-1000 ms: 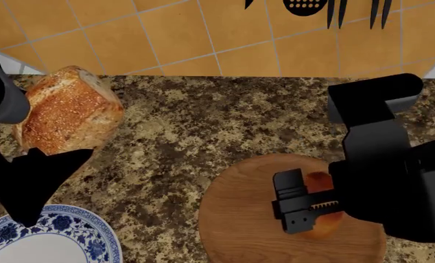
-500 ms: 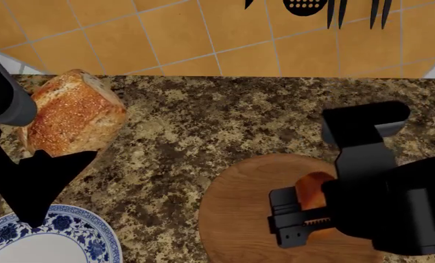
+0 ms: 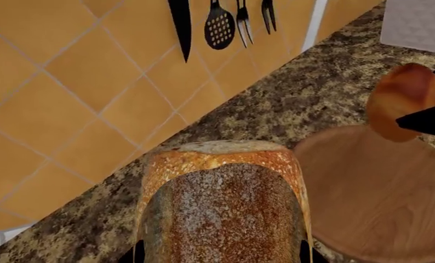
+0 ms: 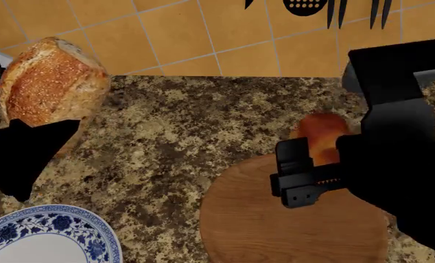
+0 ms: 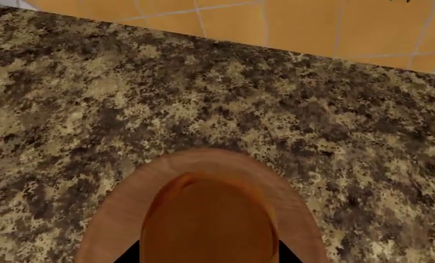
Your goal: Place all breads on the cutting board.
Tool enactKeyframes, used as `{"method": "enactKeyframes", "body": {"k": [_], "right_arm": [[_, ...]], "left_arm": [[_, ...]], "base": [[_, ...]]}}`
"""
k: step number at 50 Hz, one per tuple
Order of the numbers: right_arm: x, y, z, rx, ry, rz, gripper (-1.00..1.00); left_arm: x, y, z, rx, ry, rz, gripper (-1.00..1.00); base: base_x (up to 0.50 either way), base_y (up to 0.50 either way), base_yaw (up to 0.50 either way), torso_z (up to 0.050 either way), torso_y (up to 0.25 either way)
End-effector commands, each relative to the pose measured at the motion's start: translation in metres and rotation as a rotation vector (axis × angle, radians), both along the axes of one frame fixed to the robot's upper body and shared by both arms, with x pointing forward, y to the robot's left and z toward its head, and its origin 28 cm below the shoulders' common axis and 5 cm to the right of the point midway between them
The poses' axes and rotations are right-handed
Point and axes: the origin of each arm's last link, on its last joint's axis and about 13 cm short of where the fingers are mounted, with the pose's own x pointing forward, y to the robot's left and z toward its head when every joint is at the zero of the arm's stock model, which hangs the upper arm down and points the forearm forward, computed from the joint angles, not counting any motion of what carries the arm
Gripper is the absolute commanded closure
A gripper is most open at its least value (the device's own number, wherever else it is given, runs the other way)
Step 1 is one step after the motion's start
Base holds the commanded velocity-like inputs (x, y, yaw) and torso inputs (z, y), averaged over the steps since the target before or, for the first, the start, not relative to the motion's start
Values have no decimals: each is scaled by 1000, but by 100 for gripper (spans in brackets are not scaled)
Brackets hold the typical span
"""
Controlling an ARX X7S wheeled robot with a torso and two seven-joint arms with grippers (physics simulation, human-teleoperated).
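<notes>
The seeded tan-brown loaf [image 4: 46,82] hangs above the granite counter at the left, and my left gripper [image 4: 35,129] is shut on it. In the left wrist view the loaf [image 3: 225,208] fills the space between the two fingers of that gripper [image 3: 221,257]. The glossy golden roll [image 4: 321,134] is held above the counter at the right with my right gripper [image 4: 316,164] shut on it. In the right wrist view the roll [image 5: 210,219] sits between the dark tips of that gripper [image 5: 209,257]. The roll [image 3: 404,98] also shows in the left wrist view. The cutting board is in view.
A round brown wooden disc [image 4: 254,219] lies on the counter under the right gripper. A blue-and-white plate [image 4: 49,235] sits at the near left. Black utensils [image 4: 305,6] hang on the orange tiled wall behind the speckled counter [image 4: 188,126].
Both grippers have risen. The loaf has come up off the counter at the left, and the roll has lifted off the wooden disc and moved toward the wall.
</notes>
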Motion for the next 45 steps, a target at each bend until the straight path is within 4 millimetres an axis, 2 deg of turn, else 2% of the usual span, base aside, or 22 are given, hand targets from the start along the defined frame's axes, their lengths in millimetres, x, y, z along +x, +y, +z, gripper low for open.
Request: {"method": "enactKeyframes", "body": {"k": [1,6,14,18,24,45], "right_arm": [[-34,-2,26,60,-174,-7,100],[-49,-3,34,114,-288,-35,100],[-72,2,28,124,-469,-91,100],[-88,2,31,57,-543,-103,100],[-104,2,30,78,-579,-109,100],[-101,1,17,128,-570,-107,100]], "left_arm": [[-14,3,11,-74,-54,41,100],[-20,2,10,-107,-92,63,100],[-34,-5,5,-143,-197,160,100],[-46,-2,13,-153,-229,185,100],[-54,-1,18,-189,-245,197,100],[-46,3,18,-248,-284,241,100]], "base": [[0,0,0,0,0],[0,-1,0,0,0],[0,-1,0,0,0],[0,0,0,0,0],[-28,1,0,0,0],[-345,117,0,0,0]]}}
